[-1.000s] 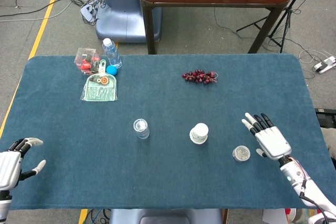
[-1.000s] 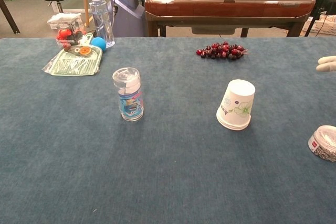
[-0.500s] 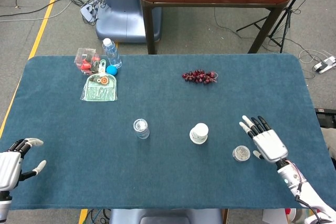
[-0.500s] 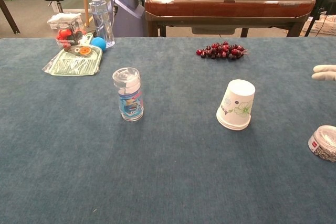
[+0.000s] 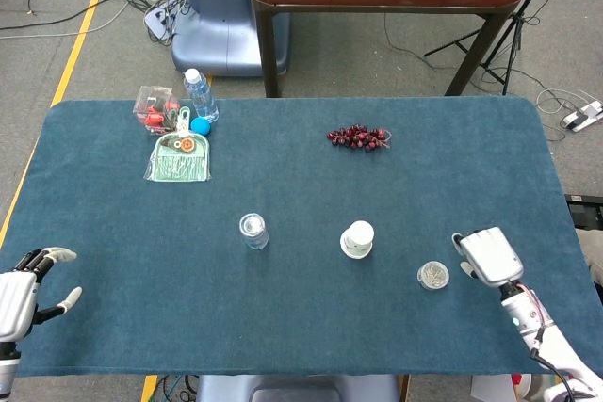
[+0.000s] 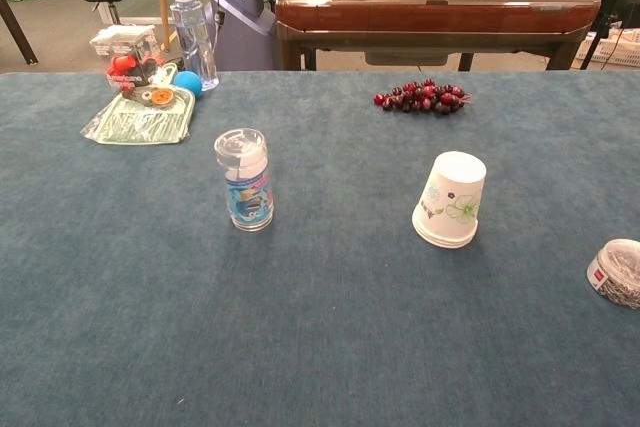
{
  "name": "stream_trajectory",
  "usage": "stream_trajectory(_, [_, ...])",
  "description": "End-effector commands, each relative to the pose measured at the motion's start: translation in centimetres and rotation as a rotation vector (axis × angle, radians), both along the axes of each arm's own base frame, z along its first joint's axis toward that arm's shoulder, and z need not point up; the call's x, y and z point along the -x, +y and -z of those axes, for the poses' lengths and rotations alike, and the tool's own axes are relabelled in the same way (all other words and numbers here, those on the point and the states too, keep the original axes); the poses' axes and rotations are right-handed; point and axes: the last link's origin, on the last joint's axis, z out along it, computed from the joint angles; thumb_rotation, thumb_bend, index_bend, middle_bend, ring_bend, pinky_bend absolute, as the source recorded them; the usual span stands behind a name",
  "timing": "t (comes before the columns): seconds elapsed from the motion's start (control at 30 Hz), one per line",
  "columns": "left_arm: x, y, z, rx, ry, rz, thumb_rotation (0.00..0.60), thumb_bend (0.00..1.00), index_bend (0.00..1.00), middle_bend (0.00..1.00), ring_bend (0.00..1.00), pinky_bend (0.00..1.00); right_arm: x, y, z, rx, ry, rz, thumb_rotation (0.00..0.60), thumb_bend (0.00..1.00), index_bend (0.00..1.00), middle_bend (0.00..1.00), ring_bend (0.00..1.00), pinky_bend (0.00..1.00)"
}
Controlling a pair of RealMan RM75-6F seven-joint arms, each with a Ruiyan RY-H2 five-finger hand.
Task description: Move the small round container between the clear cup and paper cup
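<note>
Blue felt table (image 5: 113, 195); ribbed clear cup (image 5: 252, 230), tapered paper cup (image 5: 357, 238), squat round container (image 5: 432, 275).

Matt cloth, clear plastic, glossy wood

A napped blue cloth (image 6: 330, 347) is covering the table; the clear cup (image 6: 246, 180) and bottle (image 6: 193, 35) are showing shiny transparent plastic, the upturned cup (image 6: 451, 200) is looking like printed matt paper, the grapes (image 6: 422, 96) are gleaming, and the far table (image 6: 430, 7) is shining as polished wood.

right hand (image 5: 488, 256) fingers now curled
</note>
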Motion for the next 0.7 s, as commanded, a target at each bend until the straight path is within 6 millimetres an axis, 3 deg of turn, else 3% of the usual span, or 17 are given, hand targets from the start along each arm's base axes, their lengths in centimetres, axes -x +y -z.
stream_trajectory(0.03, [0.0, 0.0, 0.0, 0.000, -0.001, -0.001, 0.600, 0.24, 0.36, 0.35, 0.30, 0.55, 0.2, 0.1, 0.1, -0.004, 0.008, 0.022, 0.600, 0.00, 0.98, 1.00, 1.00, 1.00])
stream_trajectory(0.7, [0.1, 0.0, -0.3, -0.004, -0.006, -0.015, 0.600, 0.24, 0.36, 0.35, 0.30, 0.55, 0.0, -0.1, 2.6, -0.047, -0.036, 0.053, 0.600, 0.00, 1.00, 1.00, 1.00, 1.00])
